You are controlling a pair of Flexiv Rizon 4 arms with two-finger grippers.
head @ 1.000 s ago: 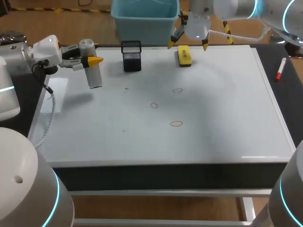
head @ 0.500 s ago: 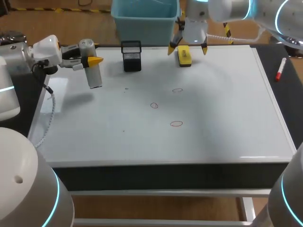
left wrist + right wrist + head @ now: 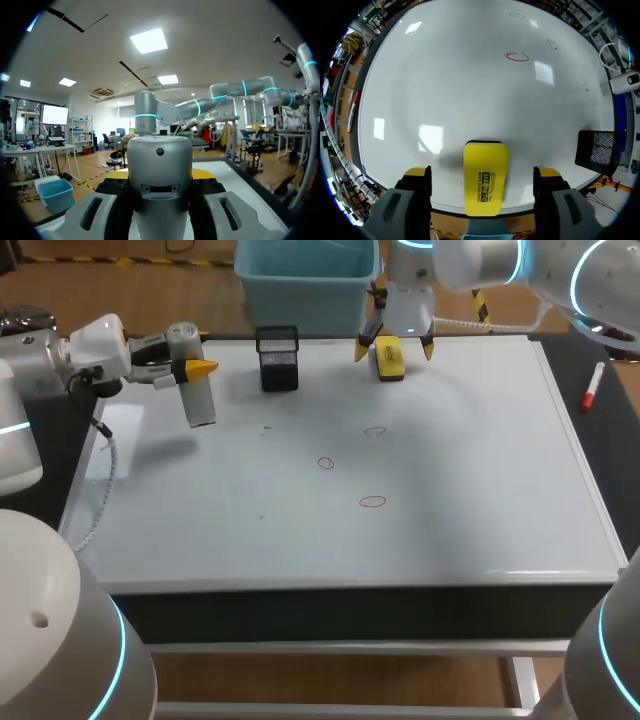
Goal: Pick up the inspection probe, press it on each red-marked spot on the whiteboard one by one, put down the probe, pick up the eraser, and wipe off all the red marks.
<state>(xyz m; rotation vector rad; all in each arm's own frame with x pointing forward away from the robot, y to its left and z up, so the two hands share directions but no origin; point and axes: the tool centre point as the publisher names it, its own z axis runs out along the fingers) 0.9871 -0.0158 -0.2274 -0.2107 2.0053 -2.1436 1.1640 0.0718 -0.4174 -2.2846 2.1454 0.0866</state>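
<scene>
The grey inspection probe hangs over the left part of the whiteboard, and my left gripper is shut on it. In the left wrist view the probe fills the space between the fingers of the left gripper. The yellow eraser lies at the board's far edge. My right gripper straddles it, open, with one finger to each side. In the right wrist view the eraser lies between the fingers of the right gripper, with gaps on both sides. Three red marks sit mid-board.
A black mesh holder stands on the far edge, left of the eraser. Behind the board is a blue bin. A red marker lies on the black surface right of the board. A cable trails along the left edge.
My right gripper has come down around the eraser and its fingers have drawn slightly closer together. The left arm and the probe have not moved.
</scene>
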